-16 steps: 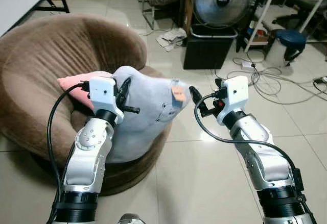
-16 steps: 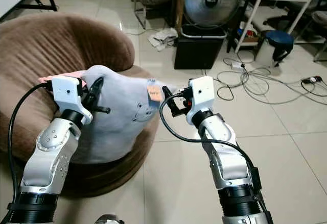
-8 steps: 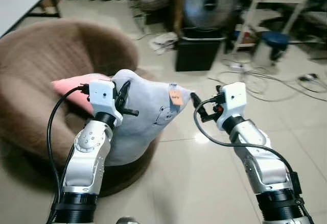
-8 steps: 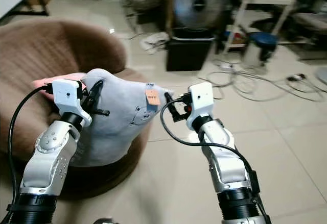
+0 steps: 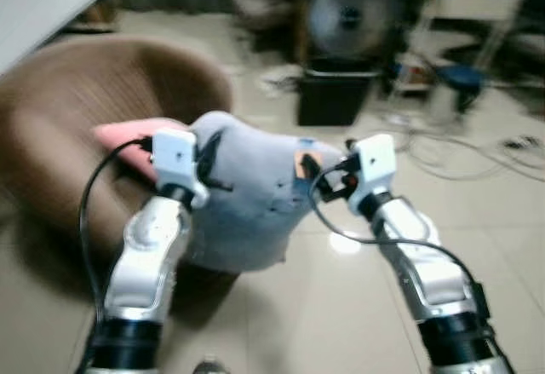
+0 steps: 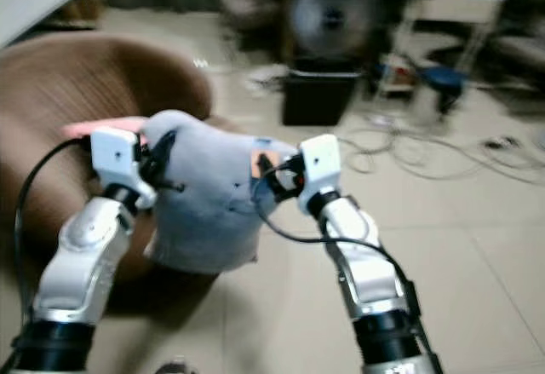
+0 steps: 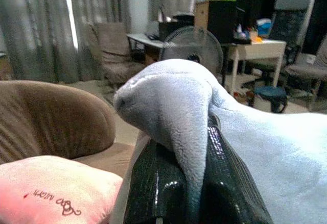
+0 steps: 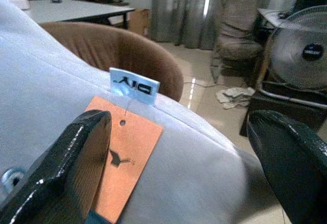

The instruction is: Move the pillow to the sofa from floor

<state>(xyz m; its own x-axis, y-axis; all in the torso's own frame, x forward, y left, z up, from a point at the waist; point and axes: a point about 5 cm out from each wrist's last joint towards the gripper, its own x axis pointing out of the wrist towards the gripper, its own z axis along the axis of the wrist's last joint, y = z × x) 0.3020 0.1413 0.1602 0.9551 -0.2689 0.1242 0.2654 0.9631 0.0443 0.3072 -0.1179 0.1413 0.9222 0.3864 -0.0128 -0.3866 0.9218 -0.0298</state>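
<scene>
Brown sofa (image 5: pixel 77 118), left claw (image 7: pixel 189 183) pinching grey pillow (image 5: pixel 255 195) — right claw (image 8: pixel 179 157) spread.

The right hand (image 5: pixel 317 172) now sits against the grey pillow (image 5: pixel 251 195), beside its orange tag (image 8: pixel 125 157), where a second ago it hung just off the pillow's corner. Its fingers (image 8: pixel 82 168) stand spread apart, one across the tag. The pillow's lower edge is now lifted off the brown sofa (image 5: pixel 77 110) and hangs above the floor (image 5: pixel 324 306). The head views have blurred and shifted.
</scene>
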